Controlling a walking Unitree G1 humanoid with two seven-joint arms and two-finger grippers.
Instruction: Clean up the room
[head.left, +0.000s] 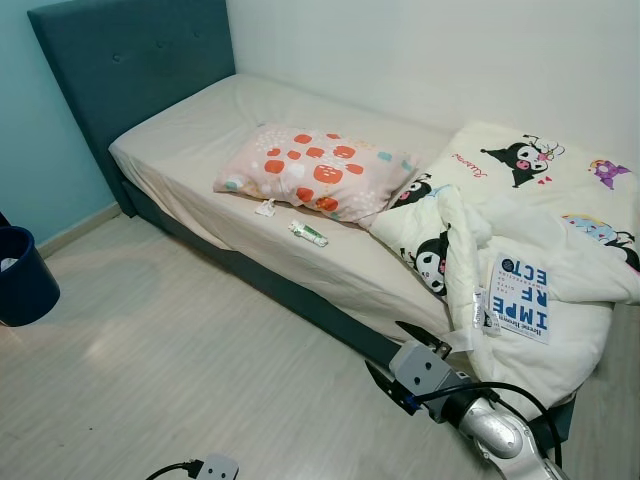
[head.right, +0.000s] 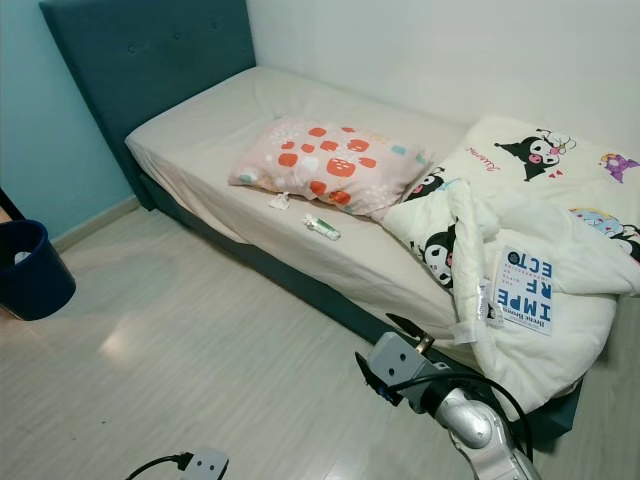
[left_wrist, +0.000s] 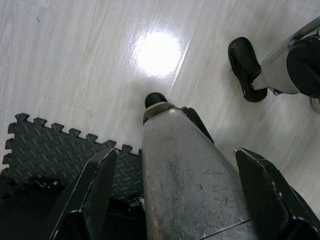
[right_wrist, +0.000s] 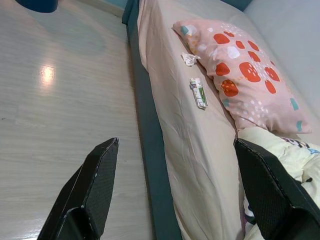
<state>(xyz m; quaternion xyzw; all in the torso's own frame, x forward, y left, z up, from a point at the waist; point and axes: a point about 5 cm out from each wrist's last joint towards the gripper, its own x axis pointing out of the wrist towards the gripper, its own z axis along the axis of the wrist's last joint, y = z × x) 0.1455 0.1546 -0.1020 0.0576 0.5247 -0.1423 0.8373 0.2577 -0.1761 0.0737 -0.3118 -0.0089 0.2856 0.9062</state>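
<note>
Left eye view – one pillow (head.left: 318, 171), one book (head.left: 519, 297), two wrappers (head.left: 308, 233) on the bed (head.left: 200, 130)

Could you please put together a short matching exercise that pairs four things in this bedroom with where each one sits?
Things:
1. pillow
2. book
3. bin
4. green wrapper

Places:
A. on the floor, by the blue wall
B. on the sheet, just in front of the pillow
C. on the rumpled cartoon blanket
D. on the bed, between the headboard and the blanket

Pairs: 1-D, 2-C, 3-A, 4-B
</note>
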